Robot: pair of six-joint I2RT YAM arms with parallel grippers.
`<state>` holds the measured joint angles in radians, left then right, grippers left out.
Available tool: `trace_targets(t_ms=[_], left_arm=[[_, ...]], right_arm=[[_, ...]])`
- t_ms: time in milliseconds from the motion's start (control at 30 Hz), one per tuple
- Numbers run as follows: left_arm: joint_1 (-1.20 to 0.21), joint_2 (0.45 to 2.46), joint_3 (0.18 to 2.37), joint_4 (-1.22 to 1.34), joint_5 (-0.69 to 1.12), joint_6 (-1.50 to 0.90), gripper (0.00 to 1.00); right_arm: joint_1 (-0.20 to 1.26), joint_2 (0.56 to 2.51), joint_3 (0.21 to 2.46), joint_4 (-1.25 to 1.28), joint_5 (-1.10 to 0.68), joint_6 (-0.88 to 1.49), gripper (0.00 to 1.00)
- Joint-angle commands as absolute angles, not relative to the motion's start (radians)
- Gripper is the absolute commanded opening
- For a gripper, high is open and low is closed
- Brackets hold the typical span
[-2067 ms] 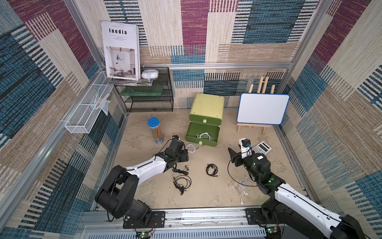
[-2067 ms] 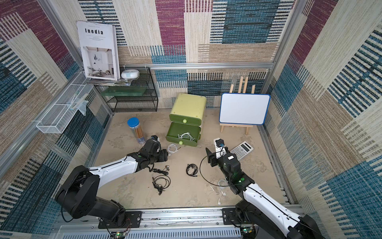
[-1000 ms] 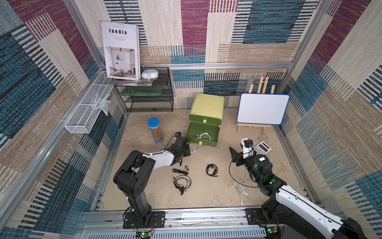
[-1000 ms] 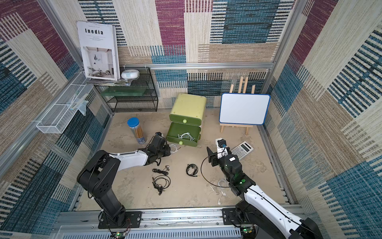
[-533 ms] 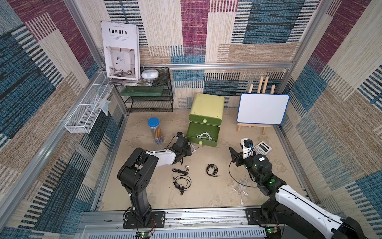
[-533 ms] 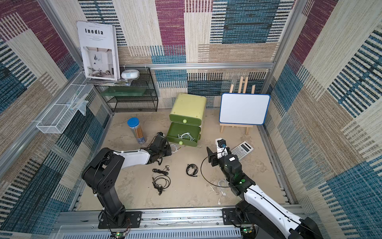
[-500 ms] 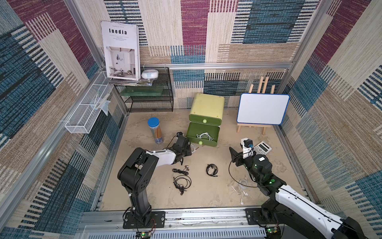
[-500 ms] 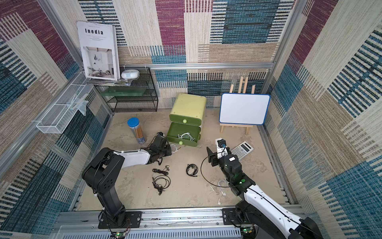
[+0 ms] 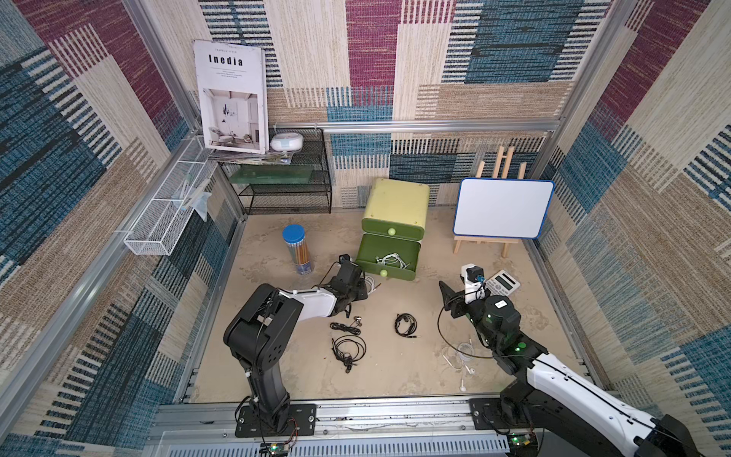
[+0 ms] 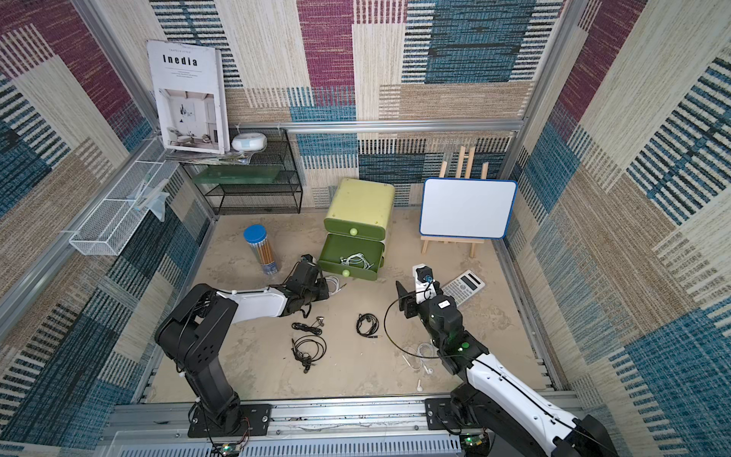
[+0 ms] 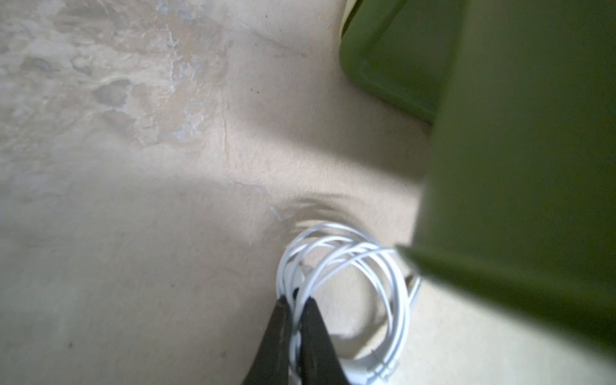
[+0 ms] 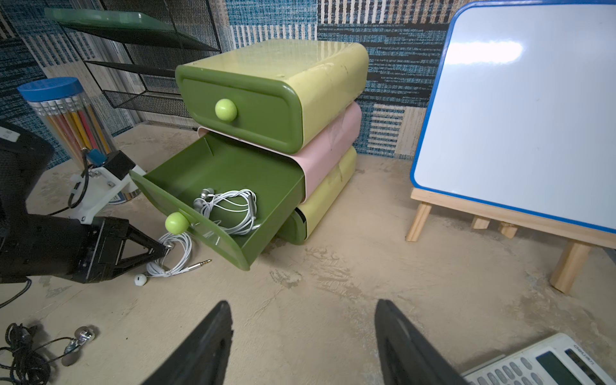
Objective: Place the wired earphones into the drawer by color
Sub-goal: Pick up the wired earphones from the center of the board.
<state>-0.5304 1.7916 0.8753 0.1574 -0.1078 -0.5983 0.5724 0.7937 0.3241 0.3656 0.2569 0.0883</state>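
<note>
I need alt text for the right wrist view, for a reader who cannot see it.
The black left gripper is shut on a coiled white wired earphone set on the beige floor beside the open dark green plastic drawer, which holds another white earphone set. The right gripper, open, frames the foreground.

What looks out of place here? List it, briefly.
The pulled-out middle drawer seems to sag, its front lip dipping toward the floor. One white earphone set lies uncoiled by the right arm, buds trailing. The left gripper is shut on another white coil beside the drawer, not in it.
</note>
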Motion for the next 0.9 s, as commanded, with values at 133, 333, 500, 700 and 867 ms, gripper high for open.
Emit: trace_targets(t_ms=[133, 333, 500, 700, 867], left_arm=[[-0.531, 1.727, 0.850, 0.121, -0.124, -0.600, 0.00], [-0.531, 1.648, 0.826, 0.074, -0.161, -0.594, 0.00], [-0.531, 1.561, 0.797, 0.026, -0.190, -0.585, 0.00], [-0.531, 1.442, 0.769, -0.034, -0.211, -0.559, 0.00], [-0.531, 1.325, 0.756, -0.088, -0.223, -0.527, 0.00]], right_arm=[[0.572, 0.795, 0.319, 0.394, 0.268, 0.094, 0.71], [0.573, 0.793, 0.319, 0.394, 0.268, 0.094, 0.71], [0.573, 0.790, 0.318, 0.395, 0.269, 0.094, 0.71], [0.572, 0.784, 0.318, 0.394, 0.269, 0.095, 0.71], [0.572, 0.776, 0.314, 0.397, 0.270, 0.097, 0.72]])
